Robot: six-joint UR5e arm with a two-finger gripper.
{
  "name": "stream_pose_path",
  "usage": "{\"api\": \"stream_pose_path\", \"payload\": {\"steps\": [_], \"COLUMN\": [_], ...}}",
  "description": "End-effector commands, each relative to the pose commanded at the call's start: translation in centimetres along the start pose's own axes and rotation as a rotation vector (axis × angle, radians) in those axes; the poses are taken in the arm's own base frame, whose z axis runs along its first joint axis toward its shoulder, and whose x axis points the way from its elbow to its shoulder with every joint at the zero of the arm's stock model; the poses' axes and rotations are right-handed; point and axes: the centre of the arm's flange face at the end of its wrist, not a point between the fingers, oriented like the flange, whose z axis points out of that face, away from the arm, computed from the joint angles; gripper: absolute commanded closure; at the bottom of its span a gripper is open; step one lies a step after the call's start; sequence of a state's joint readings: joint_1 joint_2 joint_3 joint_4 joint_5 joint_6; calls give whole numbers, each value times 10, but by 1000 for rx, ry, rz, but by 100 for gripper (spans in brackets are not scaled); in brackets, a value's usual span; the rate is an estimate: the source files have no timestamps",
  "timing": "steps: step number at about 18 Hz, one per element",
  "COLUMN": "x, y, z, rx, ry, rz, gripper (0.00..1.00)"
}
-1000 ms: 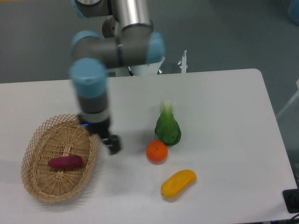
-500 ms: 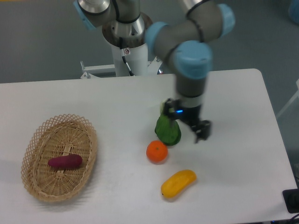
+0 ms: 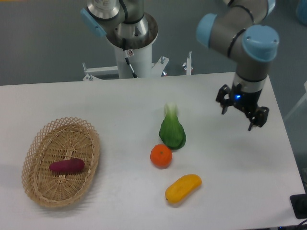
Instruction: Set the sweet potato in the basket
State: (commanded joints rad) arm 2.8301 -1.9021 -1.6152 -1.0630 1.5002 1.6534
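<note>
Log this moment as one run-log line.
sweet potato: in basket | gripper: open, empty, over right table side | task: placed

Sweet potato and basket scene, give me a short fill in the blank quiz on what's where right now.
1. The sweet potato lies inside the ____.
2. The round orange sits just in front of the ____ vegetable.
3. The gripper hangs over the table's ____ side in the picture, holding nothing.

Missing words: basket; green; right
</note>
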Motion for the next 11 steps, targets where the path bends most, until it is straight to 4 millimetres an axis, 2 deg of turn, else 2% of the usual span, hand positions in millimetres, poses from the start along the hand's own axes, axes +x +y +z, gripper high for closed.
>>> {"api": "stream_pose_path", "payload": {"steps": [11], "x": [-1], "y": [7], "z": [3], "rx": [-2], "ry": [6], "rz": [4], "gripper": [0]}}
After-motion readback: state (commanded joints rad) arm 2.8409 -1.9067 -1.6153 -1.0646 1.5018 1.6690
